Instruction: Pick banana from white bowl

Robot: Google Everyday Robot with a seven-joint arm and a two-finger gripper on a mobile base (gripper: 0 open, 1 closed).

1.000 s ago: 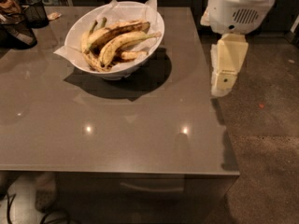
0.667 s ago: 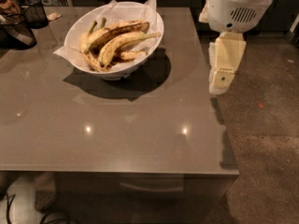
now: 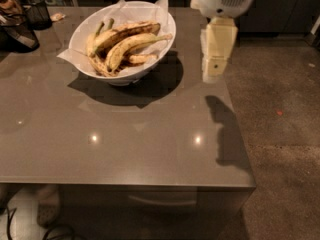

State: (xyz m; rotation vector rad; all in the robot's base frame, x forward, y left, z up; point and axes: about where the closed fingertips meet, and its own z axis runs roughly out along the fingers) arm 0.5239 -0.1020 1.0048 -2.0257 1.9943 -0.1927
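the gripper point(image 3: 214, 75) has shifted left since a second ago: it hung out over the floor, past the right edge of the counter point(image 3: 125, 139), and now it hangs above that right edge, near the far right corner, pointing straight down, its shadow lying on the counter top nearer the front. the bowl point(image 3: 122, 79) has not moved; it sits toward the far edge, left of the gripper, lined with crinkled paper. this looks like the start of the approach, with the arm carrying the gripper in over the counter and nothing picked up yet. i cannot tell whether the gripper is spread or closed; it holds nothing. the banana point(image 3: 131, 45) lies in the bowl, on top of the heap, its long pale curve running from the bowl's left front up to a thin tip near the right rim, with a darker streaked one just behind it and small brown ones beneath. the banana is well apart from the jaws, to their left and lower down; its tip is the nearest part. by my guess the gripper must travel further left over the rim, then drop.
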